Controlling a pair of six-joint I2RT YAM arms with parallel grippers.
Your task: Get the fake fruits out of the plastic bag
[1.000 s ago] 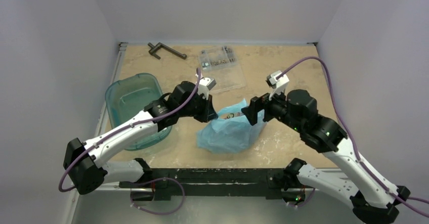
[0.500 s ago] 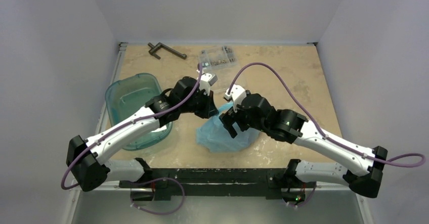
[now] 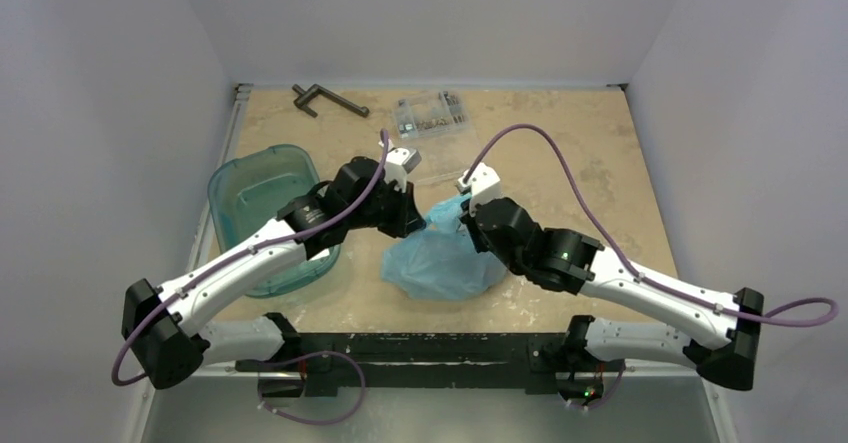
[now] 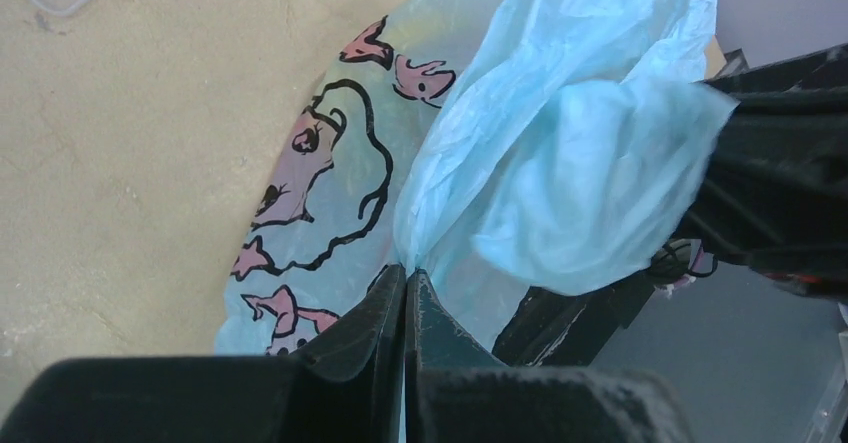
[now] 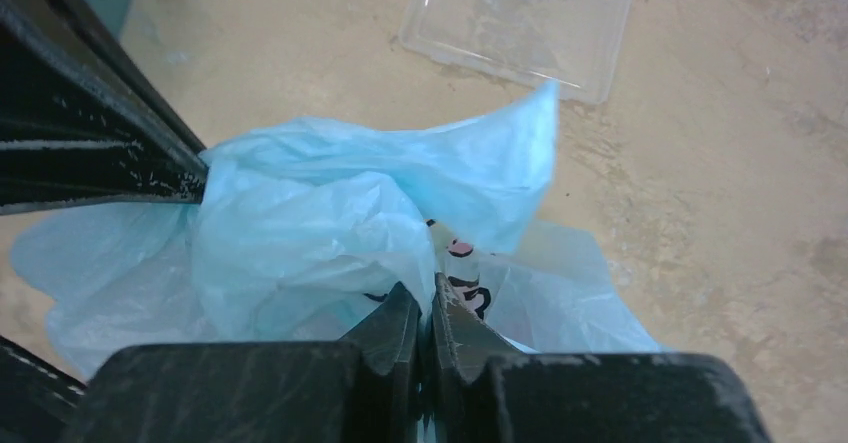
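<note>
The light-blue plastic bag (image 3: 440,263) lies crumpled at mid-table, its top bunched upward between both arms. My left gripper (image 3: 415,225) is shut on a fold at the bag's left upper edge; in the left wrist view its fingertips (image 4: 405,271) pinch the thin film (image 4: 560,163) beside the pink and black print. My right gripper (image 3: 463,221) comes in from the right. Its jaws (image 5: 425,288) are shut on another fold of the bag (image 5: 300,223), with film caught between them. The fake fruits are hidden inside the bag.
A teal translucent tub (image 3: 255,198) stands left of the bag, under the left arm. A clear flat parts box (image 3: 435,128) lies at the back; it also shows in the right wrist view (image 5: 520,23). A dark metal tool (image 3: 328,98) sits at the far left back.
My right arm swung in from the right onto the bag and its jaws went from wide open to shut on a fold. My left gripper kept its hold; the bag's top rose slightly.
</note>
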